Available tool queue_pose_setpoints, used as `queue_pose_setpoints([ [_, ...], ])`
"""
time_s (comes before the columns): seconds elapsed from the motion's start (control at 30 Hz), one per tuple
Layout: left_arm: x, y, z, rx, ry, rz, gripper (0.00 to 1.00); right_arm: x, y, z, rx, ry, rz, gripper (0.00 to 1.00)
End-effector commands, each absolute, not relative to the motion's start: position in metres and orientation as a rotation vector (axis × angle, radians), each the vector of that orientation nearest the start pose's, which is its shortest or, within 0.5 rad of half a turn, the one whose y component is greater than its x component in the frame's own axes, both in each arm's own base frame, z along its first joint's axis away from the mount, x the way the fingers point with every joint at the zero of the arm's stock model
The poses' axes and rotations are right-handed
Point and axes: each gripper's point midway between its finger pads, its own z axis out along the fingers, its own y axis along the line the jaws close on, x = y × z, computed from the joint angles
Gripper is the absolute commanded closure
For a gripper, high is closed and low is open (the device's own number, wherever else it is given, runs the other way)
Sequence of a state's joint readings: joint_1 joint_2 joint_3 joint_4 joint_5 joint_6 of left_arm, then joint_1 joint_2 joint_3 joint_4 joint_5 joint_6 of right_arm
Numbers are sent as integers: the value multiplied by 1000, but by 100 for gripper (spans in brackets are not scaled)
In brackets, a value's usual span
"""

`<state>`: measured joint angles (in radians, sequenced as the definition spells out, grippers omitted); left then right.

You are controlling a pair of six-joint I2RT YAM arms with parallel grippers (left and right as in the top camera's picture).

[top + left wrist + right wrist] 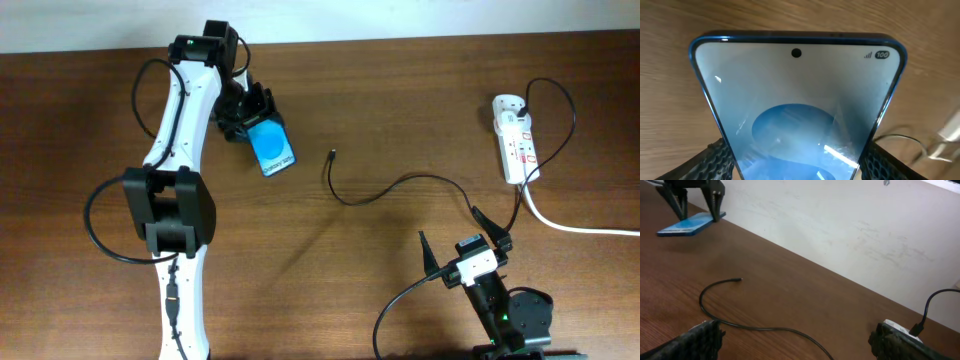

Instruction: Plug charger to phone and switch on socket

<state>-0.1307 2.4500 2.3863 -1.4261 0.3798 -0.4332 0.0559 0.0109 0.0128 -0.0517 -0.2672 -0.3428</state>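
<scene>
The phone (271,148) is a little left of centre over the surface (400,80), blue screen up, and the left gripper (256,128) is clamped on its sides. The left wrist view shows a finger pressed against each edge. From the right wrist view I can tell it's lifted, hanging well clear of the wood.

The charger (345,200) isn't in the phone yet. Its little plug tip (331,155) lies loose on the wood to the right of the phone, near it but clearly apart. From the tip the cable curls down, then loops across to the right and up to the socket (515,140) at the far right edge, where the other end looks already plugged in. I can't read the switch from here.

The right gripper (447,225) is down near the front with its fingers spread wide and nothing between them. The cable runs just past it.

So my read is that we're at step one: phone secured, plug not picked up. The next move needs the right gripper to go for the cable right behind the tip, pinch it cleanly, and line it up with the phone's port. That's the fiddly bit, with a tiny tip and a springy cable. The socket switch comes after that.
</scene>
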Motion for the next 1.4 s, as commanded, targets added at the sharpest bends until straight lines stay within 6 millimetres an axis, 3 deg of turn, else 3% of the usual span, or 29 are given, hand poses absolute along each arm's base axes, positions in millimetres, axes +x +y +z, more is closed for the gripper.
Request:
queue_pose_setpoints([
  [0.0,481,-144,111,-675,3036,-787,98,236,62,163,-525,1532,18,2],
  [0.27,474,-183,140,-711,3002,-1231,100,236,65,170,-531,1498,23,2],
  [0.3,470,-183,139,-765,3018,-1226,100,234,69,179,-544,1456,41,2],
  [0.4,459,-181,138,-1209,3036,-1191,100,234,69,192,-365,1462,223,2],
  [0.53,454,-194,153,-1254,3029,-1371,100,229,69,216,-274,1469,323,2],
  [0.7,451,-208,173,-1235,2999,-1606,100,233,70,243,-261,1669,351,2],
  [0.87,450,-214,185,-1222,2971,-1749,100,265,77,272,-246,2006,424,2],
  [0.93,450,-217,192,-1212,2954,-1824,100,271,93,282,-293,2091,544,2],
  [1.03,444,-217,193,-1268,2973,-1824,100,288,106,279,-312,2226,662,2],
  [1.1,442,-217,193,-1284,2978,-1823,100,301,109,255,-291,2309,692,2],
  [1.2,434,-217,195,-1363,3001,-1826,100,302,117,222,-268,2442,797,2],
  [1.27,433,-226,225,-1358,2900,-2144,100,305,117,213,-259,2472,804,1],
  [1.37,433,-227,231,-1352,2873,-2209,100,313,116,214,-143,2477,828,0],
])
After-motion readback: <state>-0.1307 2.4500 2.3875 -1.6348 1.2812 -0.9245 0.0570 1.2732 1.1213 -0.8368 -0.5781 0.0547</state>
